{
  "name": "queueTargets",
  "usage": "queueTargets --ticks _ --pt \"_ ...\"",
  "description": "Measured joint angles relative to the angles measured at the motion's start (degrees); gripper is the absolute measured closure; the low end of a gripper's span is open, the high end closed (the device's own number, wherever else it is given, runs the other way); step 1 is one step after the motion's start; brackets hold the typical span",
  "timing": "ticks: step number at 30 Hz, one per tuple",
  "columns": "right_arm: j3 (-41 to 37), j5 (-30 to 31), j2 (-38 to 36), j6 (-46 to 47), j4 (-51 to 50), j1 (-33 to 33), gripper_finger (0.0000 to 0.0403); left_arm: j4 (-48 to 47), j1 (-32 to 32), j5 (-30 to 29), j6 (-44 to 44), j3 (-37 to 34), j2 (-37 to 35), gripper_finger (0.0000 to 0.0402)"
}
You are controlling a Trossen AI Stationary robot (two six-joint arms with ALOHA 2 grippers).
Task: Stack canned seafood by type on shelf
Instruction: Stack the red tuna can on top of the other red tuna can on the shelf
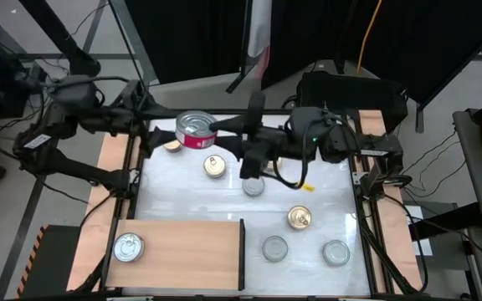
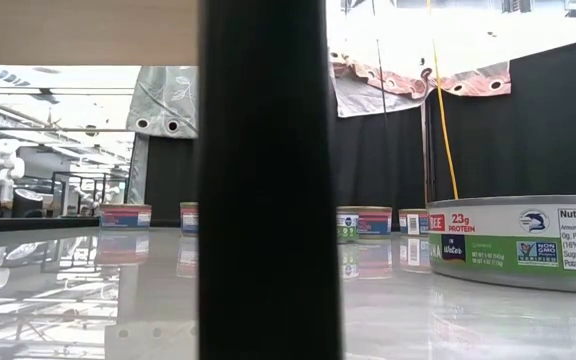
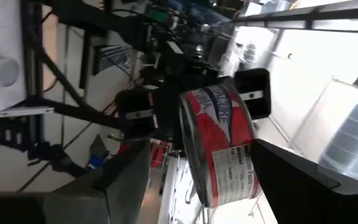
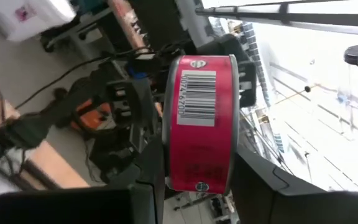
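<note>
A red-labelled tin (image 1: 195, 130) hangs above the far part of the table between both grippers, silver lid up. My right gripper (image 1: 216, 127) comes from the right and is shut on it; its wrist view shows the barcode side (image 4: 197, 121). My left gripper (image 1: 172, 135) comes from the left, open, one finger on each side of the tin (image 3: 219, 146); whether it touches cannot be told. On the shelf (image 1: 182, 251) one silver tin (image 1: 129, 247) stands flat. Gold tins (image 1: 215, 165), (image 1: 299, 219) and silver tins (image 1: 253, 186), (image 1: 274, 247), (image 1: 335, 251) stand on the white tabletop. My right gripper pinches the red-labelled tin by its two flat faces, one finger on the lid (image 1: 207, 126) and one below. The fingers (image 4: 253, 180) come level from the table's right side. The tin is lifted clear of the table and sits level.
Another gold tin (image 1: 171, 146) stands on the table under my left gripper. The shelf's dark upright edge (image 1: 243, 255) runs along its right side and blocks the middle of the low view (image 2: 268, 180). A silver tin (image 2: 518, 245) stands close to that camera.
</note>
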Motion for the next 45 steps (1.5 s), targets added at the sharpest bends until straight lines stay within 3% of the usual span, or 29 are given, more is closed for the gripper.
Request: queueTargets --ticks 16,22,25,27,29,32,35,38,42,45 --pt "-0.03 0.40 0.12 -4.28 -3.32 1.75 0.0321 -0.38 1.30 3.63 0.16 -0.01 -0.97 0.0123" --pt "0.02 0.43 0.09 -1.80 -3.95 2.17 0.0362 0.00 1.30 3.72 0.12 0.04 -1.16 0.0123" --pt "0.02 1.64 0.03 5.30 -7.89 2.01 0.0388 -0.86 1.30 6.73 1.26 0.07 -0.70 0.0123" --pt "0.02 5.72 0.01 12.27 -12.63 1.99 0.0400 -3.21 1.30 9.75 3.59 0.04 -0.59 0.0123" --pt "-0.02 8.32 -0.17 21.47 -18.36 1.87 0.0400 -6.22 1.16 10.89 6.37 0.02 -0.60 0.0123" --pt "0.01 7.55 -0.56 40.27 -28.30 0.47 0.0389 -11.25 1.19 10.93 11.88 0.02 -1.08 0.0123" --pt "-0.59 -0.40 -0.41 54.73 -41.62 -1.41 0.0376 -16.05 1.19 10.76 18.15 0.04 -1.14 0.0123" --pt "-4.48 -8.41 0.07 62.44 -49.72 -2.53 0.0363 -21.12 1.17 10.67 22.73 0.02 -1.05 0.0123" --pt "-12.49 -13.84 -2.03 68.24 -52.73 -2.29 0.0335 -25.17 1.19 9.85 26.58 0.02 -0.92 0.0123" --pt "-22.33 -18.19 -6.66 73.28 -49.43 -1.12 0.0302 -26.13 1.19 9.42 28.37 0.02 -0.83 0.0123"
